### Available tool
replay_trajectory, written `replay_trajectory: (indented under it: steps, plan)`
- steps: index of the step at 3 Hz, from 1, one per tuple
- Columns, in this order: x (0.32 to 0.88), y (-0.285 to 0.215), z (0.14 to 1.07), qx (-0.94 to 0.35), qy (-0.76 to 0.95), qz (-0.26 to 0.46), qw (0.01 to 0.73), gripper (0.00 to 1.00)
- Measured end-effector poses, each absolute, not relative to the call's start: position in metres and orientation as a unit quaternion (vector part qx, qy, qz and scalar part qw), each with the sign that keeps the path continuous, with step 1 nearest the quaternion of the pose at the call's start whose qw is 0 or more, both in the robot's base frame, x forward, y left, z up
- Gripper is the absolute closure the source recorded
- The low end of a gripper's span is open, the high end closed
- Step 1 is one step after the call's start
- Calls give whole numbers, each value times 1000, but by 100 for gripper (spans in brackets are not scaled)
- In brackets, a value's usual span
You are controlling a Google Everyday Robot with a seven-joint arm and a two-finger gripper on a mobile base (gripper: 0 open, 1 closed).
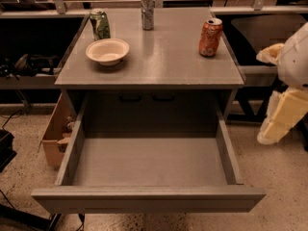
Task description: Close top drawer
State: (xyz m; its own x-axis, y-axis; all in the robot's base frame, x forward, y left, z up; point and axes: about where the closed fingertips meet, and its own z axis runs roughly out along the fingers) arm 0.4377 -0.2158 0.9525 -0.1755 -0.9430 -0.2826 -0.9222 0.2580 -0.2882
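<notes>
Warm, dimmish light is falling from above onto the grey worktop (163,57), glinting off the silver can (147,12) and catching the cream hand (284,112) at the right edge, while deep shadow is filling the recess (149,113) behind the open top drawer (149,198).

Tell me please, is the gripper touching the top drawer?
Apart. The camera view shows the gripper hanging at the right edge, beside the open top drawer, with a strip of bare floor visible between them.
</notes>
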Motion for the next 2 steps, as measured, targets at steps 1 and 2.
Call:
replay_trajectory:
  steps: [1,2]
  plan:
    - [422,-212,917,-604,764,-39,223,0]
    - [400,-221,854,-585,780,-48,215,19]
